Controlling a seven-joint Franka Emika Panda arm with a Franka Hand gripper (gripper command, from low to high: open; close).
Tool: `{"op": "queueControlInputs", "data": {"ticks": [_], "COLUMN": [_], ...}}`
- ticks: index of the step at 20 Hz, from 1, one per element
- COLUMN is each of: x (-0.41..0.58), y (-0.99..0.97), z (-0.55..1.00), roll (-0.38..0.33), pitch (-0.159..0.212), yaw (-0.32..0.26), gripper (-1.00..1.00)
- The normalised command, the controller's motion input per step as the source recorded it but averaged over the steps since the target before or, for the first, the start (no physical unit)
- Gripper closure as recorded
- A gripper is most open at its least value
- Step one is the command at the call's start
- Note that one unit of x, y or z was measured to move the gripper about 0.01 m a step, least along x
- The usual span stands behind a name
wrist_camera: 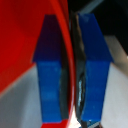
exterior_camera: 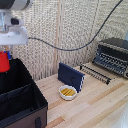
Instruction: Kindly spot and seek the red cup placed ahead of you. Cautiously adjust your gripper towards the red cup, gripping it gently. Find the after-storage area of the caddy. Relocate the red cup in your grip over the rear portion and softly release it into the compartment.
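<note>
The red cup (exterior_camera: 4, 61) hangs at the exterior view's left edge, above the far part of the black caddy (exterior_camera: 22, 97), held under the white gripper (exterior_camera: 5, 51). In the wrist view, the two dark-blue fingers (wrist_camera: 92, 70) are shut on the cup's red wall (wrist_camera: 25, 45), one finger inside the rim and one outside. The caddy's inner dividers (exterior_camera: 20, 92) show below the cup. The cup's lower part is partly cut off by the frame edge.
A white bowl with yellow contents (exterior_camera: 68, 92) sits on the wooden table (exterior_camera: 95, 107) next to an upright dark-blue flat box (exterior_camera: 70, 76). A toaster oven (exterior_camera: 112, 56) with a rack stands at the exterior view's right. A black cable (exterior_camera: 70, 47) hangs across the back wall.
</note>
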Motion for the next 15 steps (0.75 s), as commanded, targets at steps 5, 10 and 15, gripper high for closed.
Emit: {"op": "queueControlInputs", "data": {"ticks": [5, 10, 15], "x": [0.309, 0.259, 0.250], "y": [0.17, -0.03, -0.13], "z": [-0.13, 0.12, 0.40], "roll": [-0.033, -0.026, 0.047], "pitch": [0.007, 0.000, 0.141], "yaw": [0.017, 0.045, 0.111], "gripper": [-1.00, -1.00, -1.00]}}
